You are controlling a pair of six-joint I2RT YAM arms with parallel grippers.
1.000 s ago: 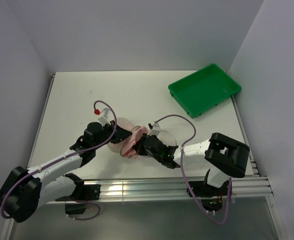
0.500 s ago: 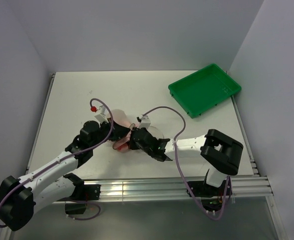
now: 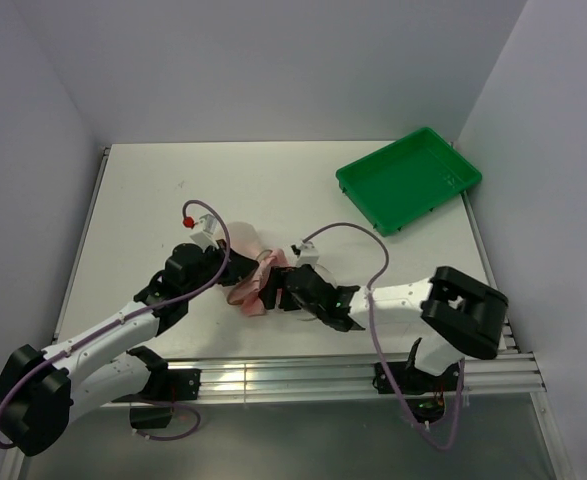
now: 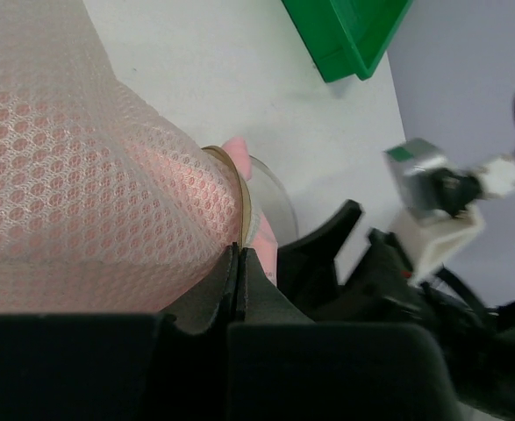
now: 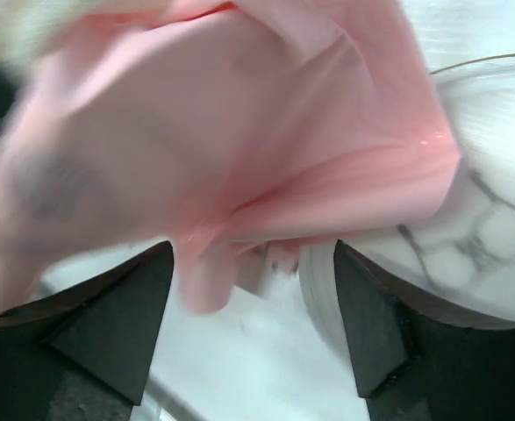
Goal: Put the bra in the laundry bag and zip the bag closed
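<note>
Left gripper (image 4: 239, 263): fingers pressed together, pinching the rim of the laundry bag (image 4: 82, 175) and holding one mesh half up at the near left of the table (image 3: 153, 190).
Right gripper (image 5: 253, 298): fingers (image 5: 108, 324) spread apart, clamping nothing; pink fabric hanging just beyond the gap, cream mesh to the right of it.
Bra (image 5: 239, 132): bunched between the two grippers at the mouth of the bag; pink showing through the mesh in the left wrist view, so judged partly inside; a fold poking past the rim on the right.
Bag halves: apart, mouth open toward the right gripper; zip slider not made out in any view.
Green tray (image 3: 408, 180): far right corner, well apart from the work, nothing in it.
Done so far: bag held open, garment fed in part of the way, by the look of it.
Left to do: tuck the loose pink fold fully under the mesh, bring the two halves together, find the slider and run the zip round the rim.
Progress, as a judgement: around the middle, loading not finished, closing not begun.
</note>
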